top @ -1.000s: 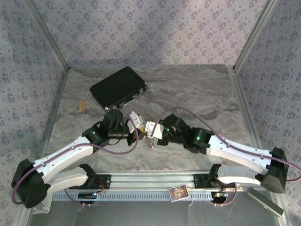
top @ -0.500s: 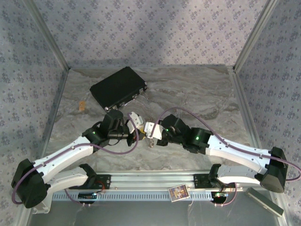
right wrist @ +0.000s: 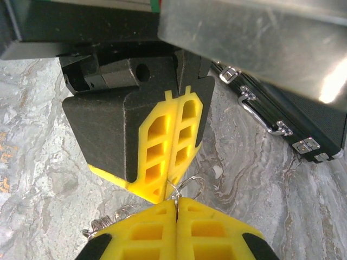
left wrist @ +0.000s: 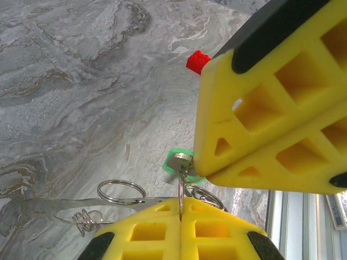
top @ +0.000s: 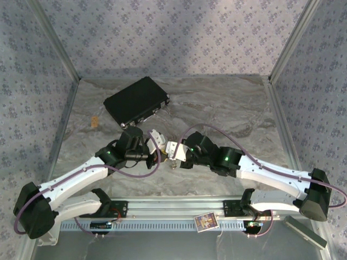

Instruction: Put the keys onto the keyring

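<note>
My left gripper [left wrist: 180, 205] is shut on the keyring [left wrist: 180, 187], a thin silver loop seen edge-on between its yellow fingers. Two more silver loops [left wrist: 122, 190] spread out beside it, and a coiled chain [left wrist: 84, 222] hangs to the left. The loop's top meets a green-headed key [left wrist: 174, 162]. My right gripper [left wrist: 203, 170] is shut on that key at its fingertips. In the right wrist view the right gripper [right wrist: 176, 203] pinches thin metal, tip to tip with the left gripper [right wrist: 167, 190]. From above, both grippers [top: 161, 150] [top: 170, 153] meet over the table's middle.
A flat black box [top: 136, 100] with metal latches lies at the back left, close behind the grippers. A small red block [left wrist: 198, 60] sits on the marble table beyond the key. A small tan item [top: 95, 122] lies at the left, and a card [top: 206, 221] on the front rail.
The right arm has crept slightly left toward the left gripper. Both grippers stay shut and tip to tip.
</note>
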Robot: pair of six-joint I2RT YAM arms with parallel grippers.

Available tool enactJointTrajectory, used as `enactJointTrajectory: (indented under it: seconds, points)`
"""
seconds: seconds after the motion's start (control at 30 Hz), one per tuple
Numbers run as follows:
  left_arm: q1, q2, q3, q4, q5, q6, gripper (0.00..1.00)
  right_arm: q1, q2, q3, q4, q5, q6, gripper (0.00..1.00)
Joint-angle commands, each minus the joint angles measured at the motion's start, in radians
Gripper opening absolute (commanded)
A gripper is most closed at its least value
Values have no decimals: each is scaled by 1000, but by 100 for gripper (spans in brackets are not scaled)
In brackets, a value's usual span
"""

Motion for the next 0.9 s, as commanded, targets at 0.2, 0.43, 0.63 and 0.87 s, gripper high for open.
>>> enactJointTrajectory:
  seconds: [0.2,0.43,0.63,0.87]
  points:
    - [-3,-18,48,60,20,2,0,12,33,11,-33,-27,5,0]
    - [-4,-31,38,84,23,-8,0,14,35,13,-37,-50,3,0]
    - [-3,-32,37,79,14,-2,0,16,28,4,-36,-16,-10,0]
    - [-3,-38,38,70,-16,22,0,16,-8,-21,-22,46,-50,0]
